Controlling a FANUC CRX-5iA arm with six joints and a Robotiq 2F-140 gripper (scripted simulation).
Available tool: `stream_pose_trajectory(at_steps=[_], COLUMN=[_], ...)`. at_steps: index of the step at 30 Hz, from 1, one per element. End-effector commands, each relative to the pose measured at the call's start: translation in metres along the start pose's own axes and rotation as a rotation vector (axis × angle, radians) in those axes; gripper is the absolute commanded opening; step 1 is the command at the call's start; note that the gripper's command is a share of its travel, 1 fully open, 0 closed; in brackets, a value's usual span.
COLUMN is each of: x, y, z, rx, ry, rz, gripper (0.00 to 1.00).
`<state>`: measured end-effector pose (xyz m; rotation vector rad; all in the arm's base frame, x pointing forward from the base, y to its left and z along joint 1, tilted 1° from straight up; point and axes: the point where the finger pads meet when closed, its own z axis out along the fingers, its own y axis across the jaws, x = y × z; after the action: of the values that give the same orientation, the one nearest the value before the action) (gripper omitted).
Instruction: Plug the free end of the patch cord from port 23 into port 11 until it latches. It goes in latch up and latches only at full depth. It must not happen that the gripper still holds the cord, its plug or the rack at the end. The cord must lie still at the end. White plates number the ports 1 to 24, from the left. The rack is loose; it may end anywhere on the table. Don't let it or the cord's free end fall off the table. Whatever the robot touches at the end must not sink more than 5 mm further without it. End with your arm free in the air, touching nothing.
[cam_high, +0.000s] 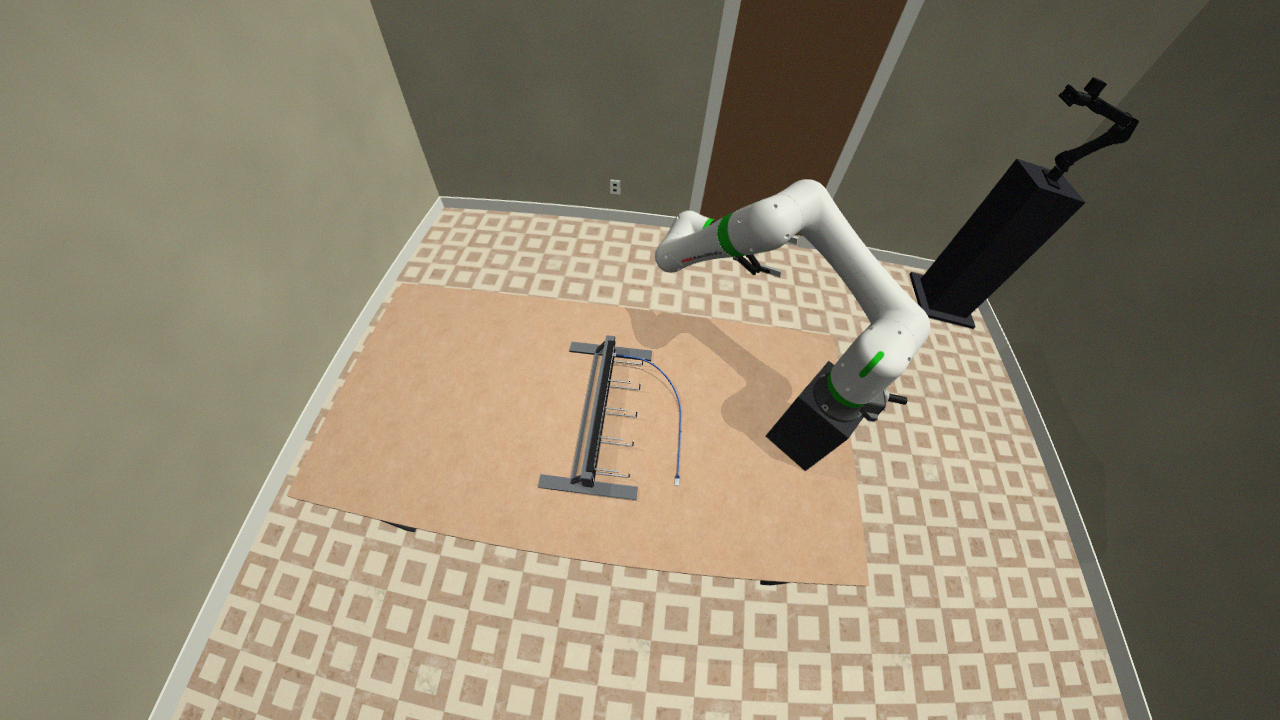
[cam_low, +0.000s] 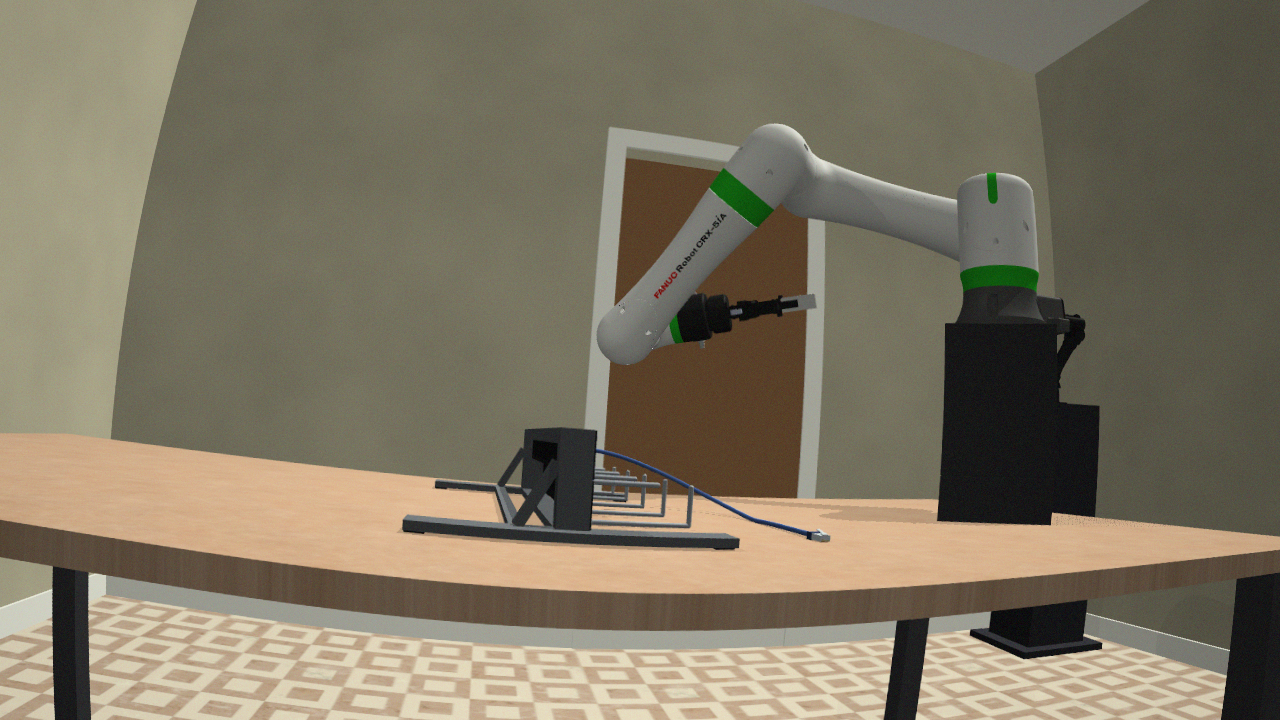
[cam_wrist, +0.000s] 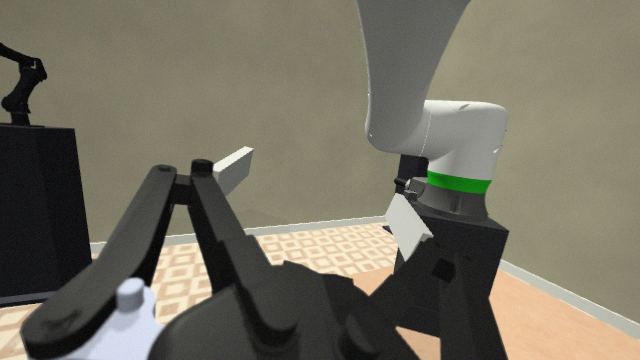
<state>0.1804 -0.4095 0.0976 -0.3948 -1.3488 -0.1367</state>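
Note:
The dark patch rack (cam_high: 595, 407) (cam_low: 559, 488) stands in the middle of the wooden table (cam_high: 447, 420) (cam_low: 223, 510), with wire cable guides on its arm side. A blue patch cord (cam_high: 673, 402) (cam_low: 716, 503) leaves the rack's far end and curves over the table top. Its free plug (cam_high: 677, 480) (cam_low: 819, 536) lies flat on the table near the rack's near foot. My gripper (cam_high: 771, 271) (cam_low: 805, 302) (cam_wrist: 322, 183) is open and empty. It hangs high above the table's far side and points level toward the arm's base, far from the cord. The port numbers cannot be read.
The arm's black pedestal (cam_high: 810, 429) (cam_low: 998, 420) (cam_wrist: 465, 250) stands on the table's right side. A black tower with a camera arm (cam_high: 998, 237) (cam_wrist: 35, 210) stands on the floor behind the table. The table edges lie well away from the rack.

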Motion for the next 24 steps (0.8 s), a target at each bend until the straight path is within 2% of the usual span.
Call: stream_pose_trajectory(at_steps=[1,19,24], x=[0.000,0.000,-0.003], y=[0.000,0.000,0.017], z=[0.000,0.000,0.000], rx=[0.000,0.001,0.041], ry=[0.000,-0.001,-0.031], rz=[0.000,-0.001,-0.040], gripper=[1.00,1.00,1.00])
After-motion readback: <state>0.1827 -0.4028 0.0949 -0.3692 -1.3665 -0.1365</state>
